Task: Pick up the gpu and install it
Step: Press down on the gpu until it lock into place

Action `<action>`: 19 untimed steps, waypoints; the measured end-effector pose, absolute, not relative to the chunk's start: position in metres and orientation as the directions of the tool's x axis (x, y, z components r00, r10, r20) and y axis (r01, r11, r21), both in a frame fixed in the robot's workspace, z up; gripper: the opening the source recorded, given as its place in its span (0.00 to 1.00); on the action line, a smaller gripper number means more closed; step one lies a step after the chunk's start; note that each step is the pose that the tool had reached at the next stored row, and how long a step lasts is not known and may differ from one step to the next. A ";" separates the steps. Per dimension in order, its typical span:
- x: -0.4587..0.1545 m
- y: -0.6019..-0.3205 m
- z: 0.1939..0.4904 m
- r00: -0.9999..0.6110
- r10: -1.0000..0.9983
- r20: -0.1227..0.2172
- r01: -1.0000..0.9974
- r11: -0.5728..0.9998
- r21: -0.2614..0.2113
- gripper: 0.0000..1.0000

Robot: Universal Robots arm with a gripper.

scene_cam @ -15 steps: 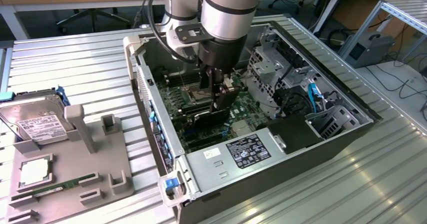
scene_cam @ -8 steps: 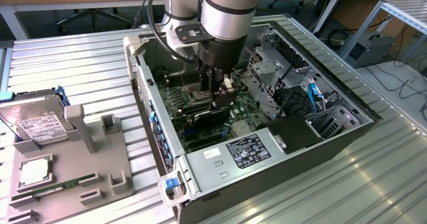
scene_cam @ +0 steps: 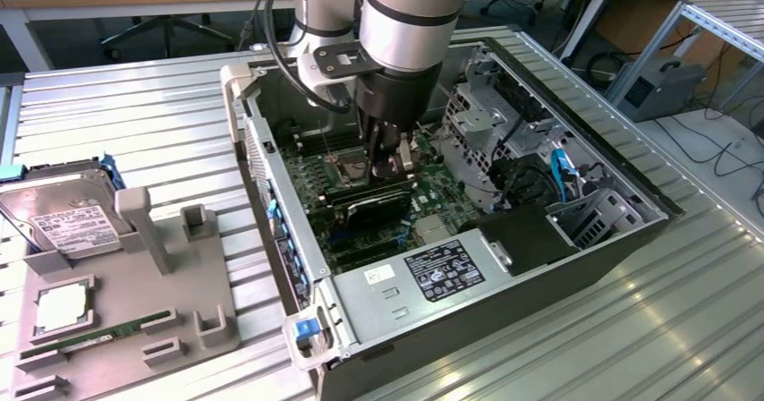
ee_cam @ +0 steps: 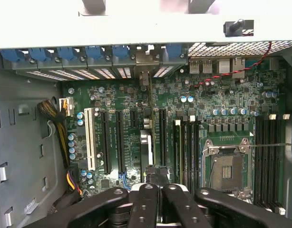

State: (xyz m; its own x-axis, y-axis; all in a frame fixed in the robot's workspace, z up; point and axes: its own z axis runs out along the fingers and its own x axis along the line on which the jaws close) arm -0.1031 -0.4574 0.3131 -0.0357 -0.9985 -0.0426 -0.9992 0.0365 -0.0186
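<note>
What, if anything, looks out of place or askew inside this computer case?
Nothing stands out. The gpu sits upright in the gripper, parallel to the motherboard's slots. No loose or damaged parts are visible.

GPU (scene_cam: pixel 379 206): thin flat black card, seen inside the open case (scene_cam: pixel 621 240), standing on edge over the motherboard (scene_cam: pixel 448 206). Long axis runs toward the case's rear wall, the one lined with slot covers. In the wrist view the GPU (ee_cam: pixel 146 142) is edge-on, a narrow dark strip with a pale patch along its upper edge. It sits in line with the expansion slots, between two long black ones. Silver bracket (ee_cam: pixel 145 81) at the far end meets the rear wall's slot openings. The near end is hidden. Whether the card is fully seated in its slot cannot be told.
</note>
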 end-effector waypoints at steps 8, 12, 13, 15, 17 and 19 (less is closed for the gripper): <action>-0.104 -0.456 0.313 -0.036 -0.998 -0.042 -0.999 0.037 -0.018 0.11; -0.107 -0.448 0.312 -0.041 -0.998 -0.043 -0.999 0.042 -0.019 0.11; -0.109 -0.448 0.312 -0.041 -0.998 -0.043 -0.999 0.042 -0.019 0.11; -0.110 -0.448 0.312 -0.041 -0.998 -0.043 -0.999 0.042 -0.019 0.11; -0.110 -0.448 0.311 -0.041 -0.998 -0.043 -0.999 0.042 -0.019 0.11; -0.110 -0.448 0.307 -0.041 -0.998 -0.043 -0.999 0.042 -0.018 0.11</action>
